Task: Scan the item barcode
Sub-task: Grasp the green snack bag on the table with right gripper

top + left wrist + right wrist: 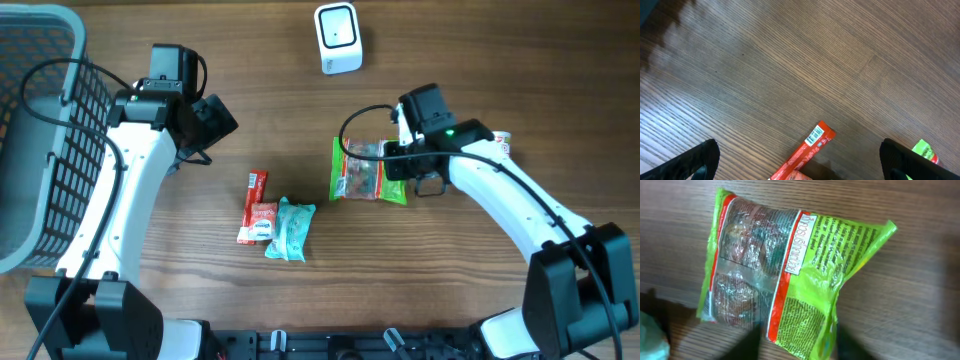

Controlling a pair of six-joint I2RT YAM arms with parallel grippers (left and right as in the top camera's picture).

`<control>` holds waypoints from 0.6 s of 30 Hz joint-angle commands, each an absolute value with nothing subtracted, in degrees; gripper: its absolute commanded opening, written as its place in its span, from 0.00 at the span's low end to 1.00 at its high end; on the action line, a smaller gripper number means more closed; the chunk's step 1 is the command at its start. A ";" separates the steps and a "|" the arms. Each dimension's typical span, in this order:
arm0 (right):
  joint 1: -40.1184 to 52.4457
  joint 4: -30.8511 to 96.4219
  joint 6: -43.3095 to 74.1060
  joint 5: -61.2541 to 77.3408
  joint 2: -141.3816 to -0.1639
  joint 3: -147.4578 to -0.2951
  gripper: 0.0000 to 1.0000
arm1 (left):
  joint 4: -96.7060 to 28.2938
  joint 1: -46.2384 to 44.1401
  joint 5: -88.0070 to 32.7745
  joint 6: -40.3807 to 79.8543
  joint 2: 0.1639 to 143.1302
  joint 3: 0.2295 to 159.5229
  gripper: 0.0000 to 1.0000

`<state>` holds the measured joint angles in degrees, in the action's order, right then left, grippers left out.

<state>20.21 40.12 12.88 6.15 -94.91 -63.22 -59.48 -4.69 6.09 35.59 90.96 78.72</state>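
Right gripper (398, 165) sat at right edge of snack bag (358, 170), whether clamped could not be told | left gripper (222, 120) spread wide, empty | snack bag lay nearer the robot than scanner (338, 38), slightly right | judged light, soft, crinkly, slippery film — best pinched at sealed edge | basket (40, 150) far left of scanner — nothing seen inside
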 commanded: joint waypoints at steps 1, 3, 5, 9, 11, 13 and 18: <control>20.53 40.14 4.97 5.65 -94.28 -63.11 0.90 | -59.35 -4.38 6.24 34.72 90.98 79.50 1.00; 20.53 40.18 6.11 5.43 -94.28 -63.57 0.90 | -59.35 -4.38 6.24 34.72 90.98 79.50 1.00; 20.53 40.01 13.39 7.20 -94.28 -63.86 0.95 | -59.35 -4.38 6.24 34.72 90.98 79.50 1.00; 21.12 39.38 20.21 9.52 -94.50 -62.89 1.00 | -59.35 -4.38 6.24 34.72 90.98 79.50 1.00; 22.17 38.09 21.34 9.47 -95.46 -62.76 1.00 | -59.35 -4.38 6.24 34.72 90.98 79.50 1.00; 22.98 36.95 24.27 7.60 -97.60 -62.74 1.00 | -59.35 -4.38 6.24 34.72 90.98 79.50 1.00; 23.33 32.91 25.61 4.21 -105.56 -62.61 1.00 | -59.35 -4.38 6.24 34.72 90.98 79.50 1.00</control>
<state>23.22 33.71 24.12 7.31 -101.71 -63.22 -59.51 -4.69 6.11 35.59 90.96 78.72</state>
